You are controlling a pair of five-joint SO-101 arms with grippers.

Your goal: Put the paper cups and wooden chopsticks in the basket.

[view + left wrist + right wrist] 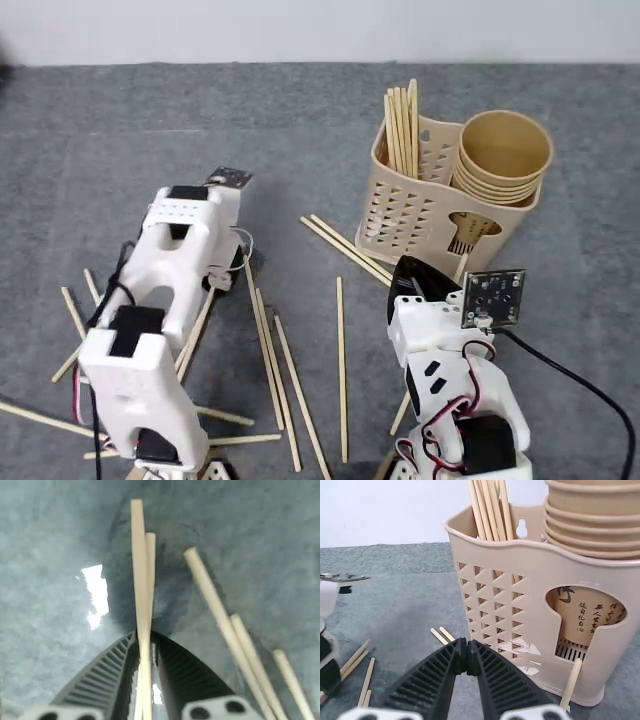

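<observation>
A stack of paper cups (503, 150) sits nested in one compartment of the beige basket (400, 215). A bundle of chopsticks (402, 125) stands upright in the compartment beside it. The basket stands on the grey surface (300, 130), toward its far right.

Loose chopsticks (340, 360) lie scattered flat across the surface between and around the two arms, with a pair (345, 248) just beside the basket's foot. A single chopstick (571, 680) leans against the basket's front wall.

The left end effector (145, 635) is clamped on one chopstick (141, 570), which runs out past its tips close over the surface, near other sticks lying there. The right end effector (466, 655) has its jaws pressed together with nothing between them and is raised well above the surface in front of the basket, near its perforated wall.
</observation>
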